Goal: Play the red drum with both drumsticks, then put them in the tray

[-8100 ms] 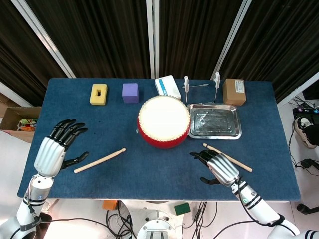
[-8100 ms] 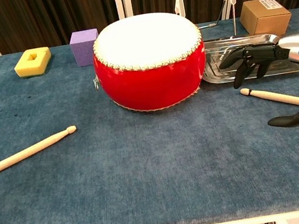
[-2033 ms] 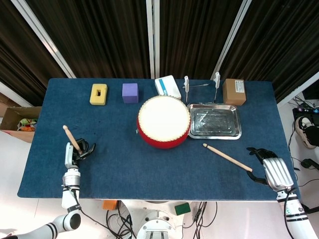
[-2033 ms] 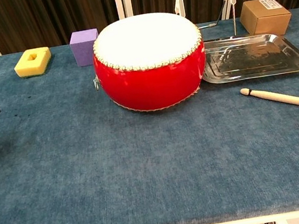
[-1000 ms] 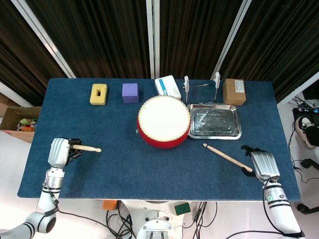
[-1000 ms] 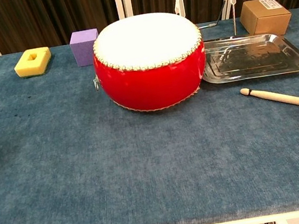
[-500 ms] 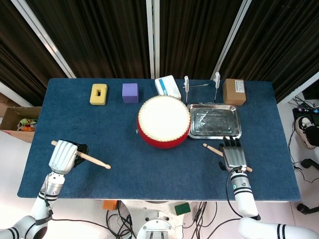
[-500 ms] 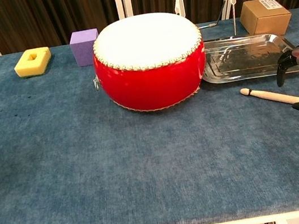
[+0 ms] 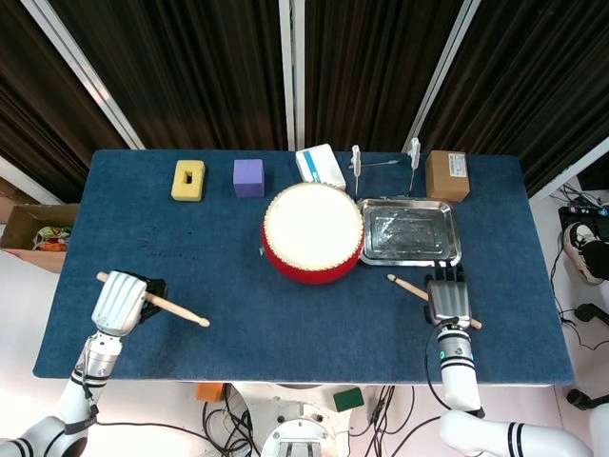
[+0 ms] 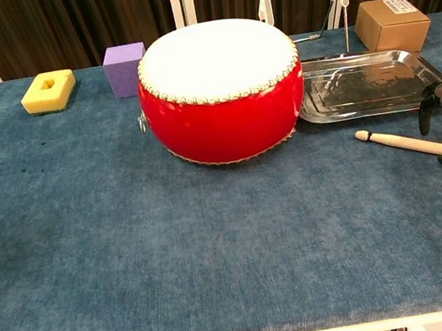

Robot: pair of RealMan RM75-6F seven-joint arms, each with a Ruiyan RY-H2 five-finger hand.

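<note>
Under the right hand (image 9: pixel 448 301), now moved in over it with fingers spread, second drumstick (image 9: pixel 407 285) lies flat, not gripped. Left hand (image 9: pixel 119 303) clamps its drumstick (image 9: pixel 176 309), tip swung toward the drum (image 9: pixel 313 232). Tray (image 9: pixel 410 255) just beyond right fingertips.

Glossy red drum (image 10: pixel 226 118), shiny metal tray (image 10: pixel 373 82), pale bare-wood drumsticks (image 10: pixel 408 142), matt blue cloth on the bench (image 10: pixel 218 251).

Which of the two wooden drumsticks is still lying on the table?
The wooden drumstick by the metal tray, lying on the blue cloth under the right hand. The other drumstick is held off the table by the left hand.
</note>
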